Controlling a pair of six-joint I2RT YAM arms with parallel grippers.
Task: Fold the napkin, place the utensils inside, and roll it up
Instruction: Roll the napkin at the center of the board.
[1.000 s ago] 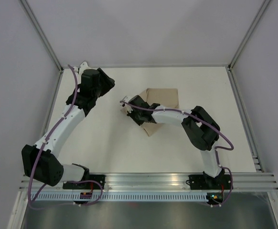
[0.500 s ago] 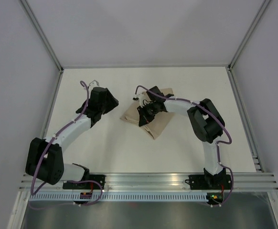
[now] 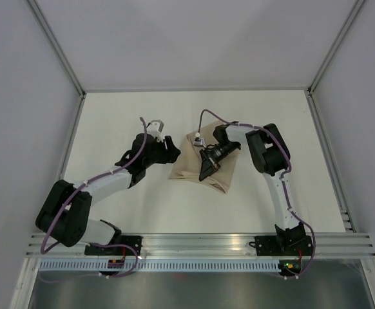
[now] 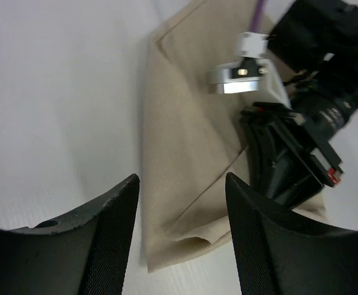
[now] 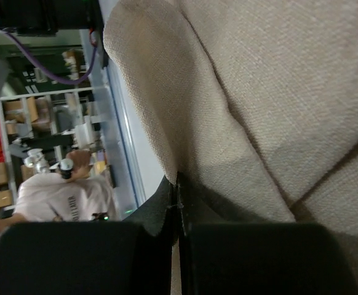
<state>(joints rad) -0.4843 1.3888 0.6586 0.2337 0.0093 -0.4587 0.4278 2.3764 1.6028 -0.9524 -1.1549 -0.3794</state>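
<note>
The tan-beige napkin [image 3: 191, 168] lies folded in layers at the table's middle; it also shows in the left wrist view [image 4: 185, 160] and fills the right wrist view [image 5: 277, 92]. My right gripper [image 3: 207, 172] is shut on a fold of the napkin [image 5: 179, 178] and rests on the cloth. My left gripper [image 3: 169, 150] is open and empty, just left of the napkin's left edge, its fingers [image 4: 114, 233] raised above the table. No utensils are in view.
The white table [image 3: 142, 199] is bounded by grey walls with a metal frame at left, back and right. A metal rail [image 3: 200, 248] with both arm bases runs along the near edge. Purple cables trail along both arms.
My left gripper has swung from the far left toward the napkin's left edge. My right gripper has moved nearer and rightward, drawing the napkin with it into a narrower folded shape.
</note>
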